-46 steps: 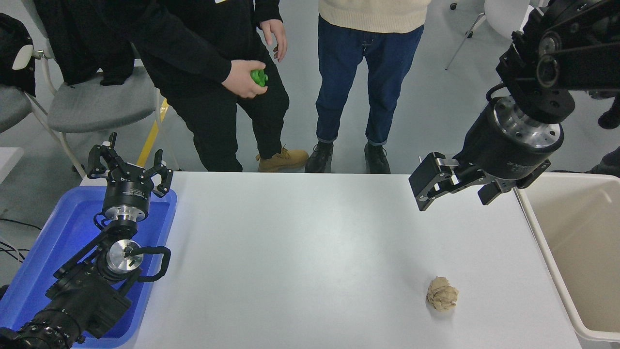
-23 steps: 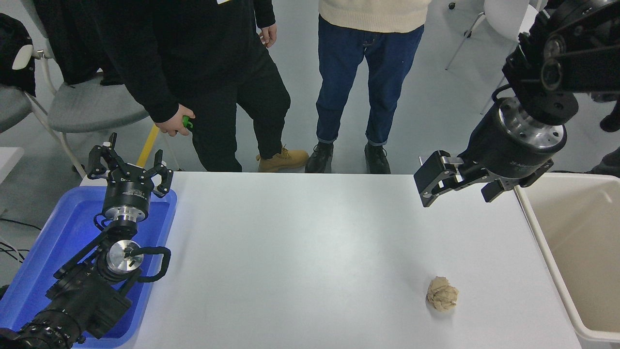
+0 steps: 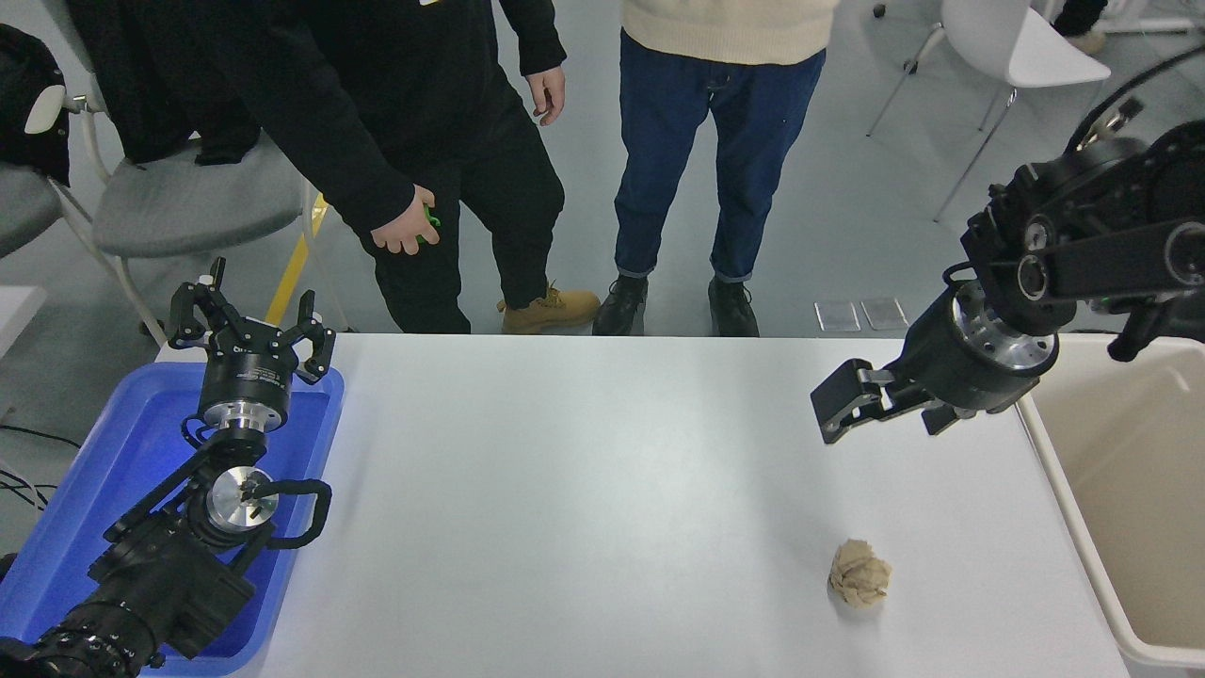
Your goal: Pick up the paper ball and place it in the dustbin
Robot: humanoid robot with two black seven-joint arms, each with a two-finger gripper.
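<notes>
White table (image 3: 584, 490) stood on a grey floor, with two persons standing at its far edge. One, in black, held a small green object (image 3: 430, 217) in a hand (image 3: 403, 226) lowered short of the far left corner; the other wore blue jeans and a cream sweater. Grey and white chairs stood behind them.

Paper ball (image 3: 859, 573) lay on the table near the near right corner, touching nothing. Dustbin (image 3: 1068, 508) stood against the table's right edge, its cream rim just beside the table; what showed of its interior held nothing.

Right gripper (image 3: 880, 407) hung above the table near the far right corner, well apart from the ball and on the far side of it, beside the dustbin's far end. One black finger pointed left and down. The jaws held nothing; how far they stood apart could not be told from this view.

Left gripper (image 3: 250, 325) was parked over a blue tray (image 3: 85, 490) at the table's left edge, jaws spread open and empty.
</notes>
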